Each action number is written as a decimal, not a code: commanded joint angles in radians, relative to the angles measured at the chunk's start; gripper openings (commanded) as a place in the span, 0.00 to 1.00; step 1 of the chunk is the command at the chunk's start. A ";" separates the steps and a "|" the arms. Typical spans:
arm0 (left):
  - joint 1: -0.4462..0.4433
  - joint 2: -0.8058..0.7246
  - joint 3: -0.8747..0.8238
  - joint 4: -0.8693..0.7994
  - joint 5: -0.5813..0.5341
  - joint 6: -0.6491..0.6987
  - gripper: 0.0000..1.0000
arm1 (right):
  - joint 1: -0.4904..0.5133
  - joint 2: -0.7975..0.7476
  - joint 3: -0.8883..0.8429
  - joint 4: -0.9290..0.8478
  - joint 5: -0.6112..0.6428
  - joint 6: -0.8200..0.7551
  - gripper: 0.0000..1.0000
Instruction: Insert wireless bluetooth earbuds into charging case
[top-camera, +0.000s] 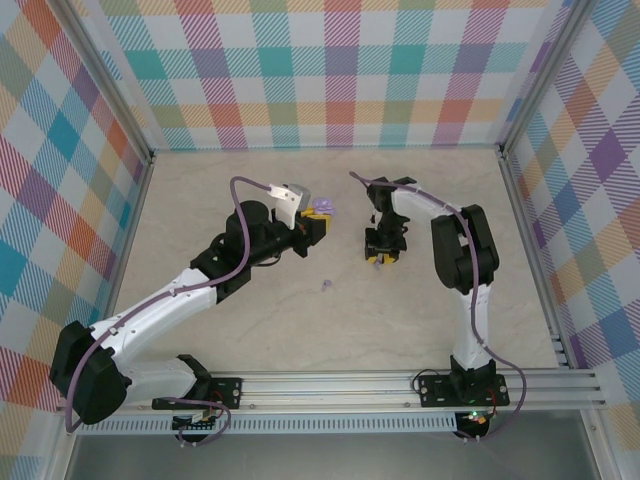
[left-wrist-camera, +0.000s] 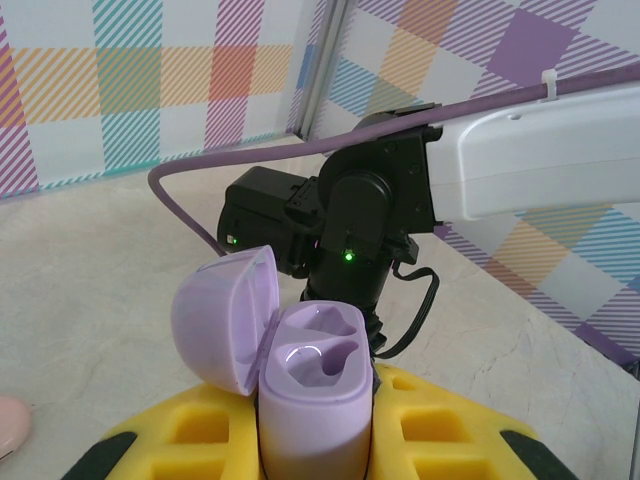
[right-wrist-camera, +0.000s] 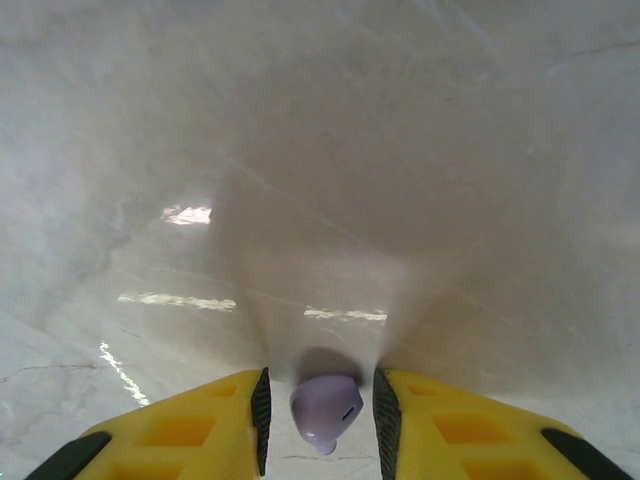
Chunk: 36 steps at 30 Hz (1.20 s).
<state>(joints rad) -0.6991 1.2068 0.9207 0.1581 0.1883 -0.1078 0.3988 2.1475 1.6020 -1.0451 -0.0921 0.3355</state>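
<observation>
My left gripper (left-wrist-camera: 315, 425) is shut on the lilac charging case (left-wrist-camera: 312, 400), held upright between the yellow fingers. The case's lid (left-wrist-camera: 225, 320) is swung open to the left and both sockets are bare. From above, the case (top-camera: 322, 207) sits at the left gripper (top-camera: 316, 222) near mid-table. My right gripper (right-wrist-camera: 320, 400) is open, pointing down at the table. A lilac earbud (right-wrist-camera: 325, 410) lies between its pads with a small gap on each side. A second lilac earbud (top-camera: 327, 285) lies loose on the table, in front of both grippers. The right gripper (top-camera: 383, 255) hangs right of the case.
The beige marbled tabletop (top-camera: 300, 330) is enclosed by checked walls (top-camera: 330, 70) with metal posts. The right arm's black wrist (left-wrist-camera: 360, 230) with a green light stands close behind the case. A pinkish rounded thing (left-wrist-camera: 8, 425) shows at the left edge of the left wrist view.
</observation>
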 joint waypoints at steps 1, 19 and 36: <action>-0.013 -0.023 -0.008 0.018 -0.010 0.010 0.11 | 0.006 0.022 0.022 -0.026 0.003 0.014 0.34; -0.013 -0.020 -0.007 0.015 -0.010 0.010 0.11 | 0.033 0.058 0.020 -0.032 0.052 0.030 0.29; -0.013 0.003 -0.009 -0.002 -0.027 -0.012 0.11 | -0.025 -0.137 -0.147 0.188 -0.039 0.102 0.22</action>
<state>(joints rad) -0.6991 1.2068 0.9207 0.1555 0.1764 -0.1089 0.3916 2.0735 1.4998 -0.9455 -0.0704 0.3969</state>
